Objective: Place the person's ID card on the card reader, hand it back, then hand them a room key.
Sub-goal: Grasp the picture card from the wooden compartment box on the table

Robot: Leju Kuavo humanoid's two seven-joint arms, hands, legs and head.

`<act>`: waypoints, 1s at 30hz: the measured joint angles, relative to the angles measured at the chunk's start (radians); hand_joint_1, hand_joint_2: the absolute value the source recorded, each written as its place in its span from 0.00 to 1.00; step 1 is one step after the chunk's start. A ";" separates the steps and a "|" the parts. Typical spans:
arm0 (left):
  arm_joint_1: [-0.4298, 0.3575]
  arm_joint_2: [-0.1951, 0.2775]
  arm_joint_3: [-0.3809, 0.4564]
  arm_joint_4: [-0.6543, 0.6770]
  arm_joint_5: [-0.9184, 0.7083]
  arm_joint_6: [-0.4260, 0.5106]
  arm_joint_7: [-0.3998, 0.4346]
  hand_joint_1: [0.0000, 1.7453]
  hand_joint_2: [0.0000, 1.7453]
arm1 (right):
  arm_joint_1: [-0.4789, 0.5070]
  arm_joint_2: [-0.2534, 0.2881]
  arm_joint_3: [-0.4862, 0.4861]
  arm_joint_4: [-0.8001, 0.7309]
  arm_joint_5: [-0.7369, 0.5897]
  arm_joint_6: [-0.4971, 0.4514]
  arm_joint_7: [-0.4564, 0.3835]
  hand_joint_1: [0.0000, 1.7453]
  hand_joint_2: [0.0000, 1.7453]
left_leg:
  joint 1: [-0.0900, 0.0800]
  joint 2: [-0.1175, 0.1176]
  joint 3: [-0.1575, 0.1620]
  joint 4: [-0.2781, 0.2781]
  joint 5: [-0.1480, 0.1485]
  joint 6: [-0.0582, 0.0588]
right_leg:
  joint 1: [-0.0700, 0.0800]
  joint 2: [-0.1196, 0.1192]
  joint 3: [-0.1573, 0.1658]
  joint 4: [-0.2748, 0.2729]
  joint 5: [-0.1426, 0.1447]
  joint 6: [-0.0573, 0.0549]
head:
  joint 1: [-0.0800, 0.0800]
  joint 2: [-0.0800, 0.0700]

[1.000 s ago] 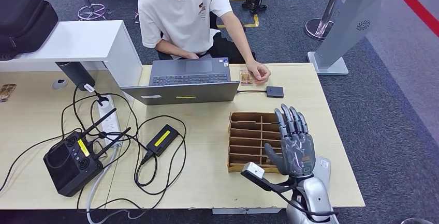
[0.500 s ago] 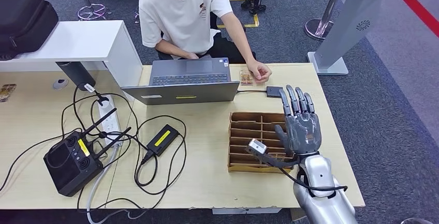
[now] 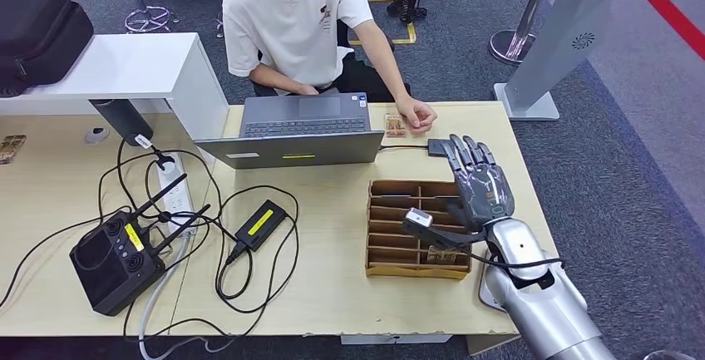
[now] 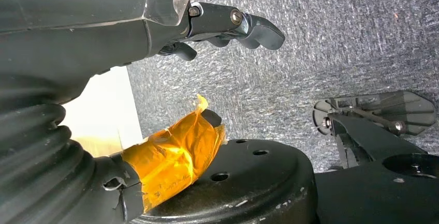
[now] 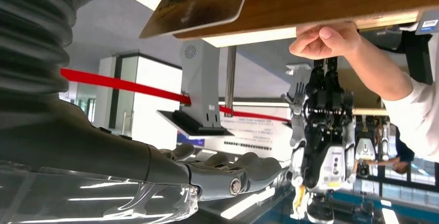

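Reaching for the ID card [image 3: 396, 125], note that it lies flat on the desk [image 3: 332, 293] beside the person's hand [image 3: 415, 115], just beyond and left of your right hand [image 3: 480, 187], whose fingers are spread, holding nothing.

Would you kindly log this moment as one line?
right hand: open, above wooden organizer | ID card: beside person's hand | left hand: idle
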 joint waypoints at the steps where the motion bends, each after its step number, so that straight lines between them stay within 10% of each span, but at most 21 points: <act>1: 0.000 0.000 0.000 0.000 0.002 0.000 0.000 0.00 1.00 | -0.009 -0.005 0.007 0.002 -0.010 0.009 -0.001 0.00 1.00 | 0.000 0.000 0.000 0.000 0.000 0.000 | 0.000 0.000 0.000 0.000 0.000 0.000 | 0.000 0.000; 12: 0.000 0.000 0.000 0.000 0.009 0.002 0.000 0.00 1.00 | -0.040 -0.012 0.072 0.004 -0.044 0.014 0.000 0.04 1.00 | 0.000 0.000 0.000 0.000 0.000 0.000 | 0.000 0.000 0.000 0.000 0.000 0.000 | 0.000 0.000; 16: 0.000 0.000 0.000 0.000 0.009 0.002 0.000 0.00 1.00 | -0.041 -0.012 0.081 0.004 -0.050 0.011 0.000 1.00 1.00 | 0.000 0.000 0.000 0.000 0.000 0.000 | 0.000 0.000 0.000 0.000 0.000 0.000 | 0.000 0.000; 30: 0.000 0.000 0.000 0.000 0.012 0.003 0.002 0.00 1.00 | -0.041 -0.015 0.107 0.004 -0.082 -0.003 -0.012 1.00 1.00 | 0.000 0.000 0.000 0.000 0.000 0.000 | 0.000 0.000 0.000 0.000 0.000 0.000 | 0.000 0.000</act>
